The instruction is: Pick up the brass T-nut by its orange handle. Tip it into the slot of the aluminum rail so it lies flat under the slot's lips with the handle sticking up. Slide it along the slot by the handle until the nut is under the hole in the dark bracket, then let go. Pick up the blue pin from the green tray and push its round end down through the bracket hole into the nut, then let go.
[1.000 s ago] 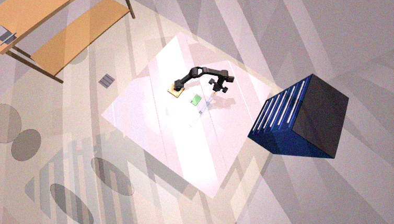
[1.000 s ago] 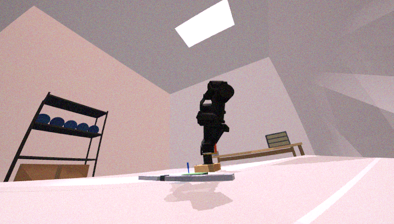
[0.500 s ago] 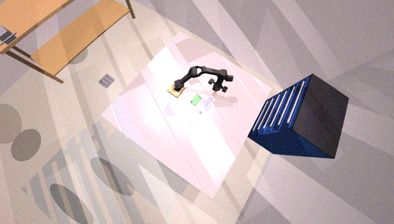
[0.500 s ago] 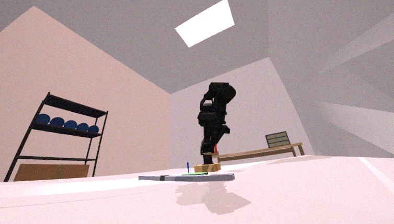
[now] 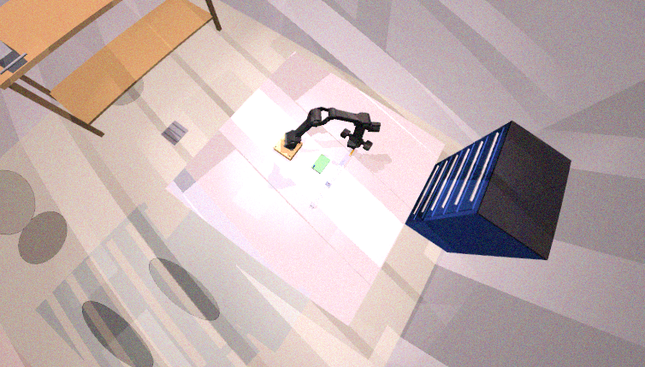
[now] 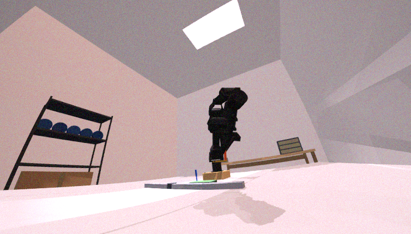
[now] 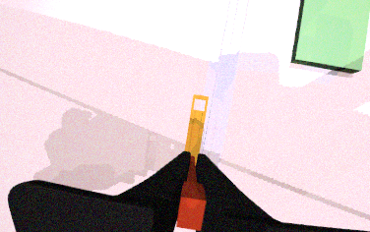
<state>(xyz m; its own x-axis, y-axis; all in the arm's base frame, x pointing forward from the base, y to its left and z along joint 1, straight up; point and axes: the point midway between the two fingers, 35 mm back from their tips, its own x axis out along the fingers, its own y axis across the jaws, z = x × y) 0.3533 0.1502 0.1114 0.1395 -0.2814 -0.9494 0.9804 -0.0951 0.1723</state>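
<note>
Near the bottom centre of the wrist view, the gripper (image 7: 195,156) (image 5: 358,140) is pinching the orange handle (image 7: 191,212) (image 6: 225,155), the brass T-nut (image 7: 196,129) (image 5: 352,151) (image 6: 218,161) projecting forward beside the aluminum rail (image 7: 219,105) (image 6: 209,185); it is in the air, not touching the lips.

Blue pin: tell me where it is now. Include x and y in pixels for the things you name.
The blue pin (image 6: 196,175) stands upright at the green tray (image 5: 322,162) (image 6: 203,181) (image 7: 331,36); in the exterior view it rises just left of the wooden block (image 6: 216,175) under the arm.

Brass T-nut (image 5: 352,152) (image 6: 218,161) (image 7: 196,129), orange-handled, aloft.
</note>
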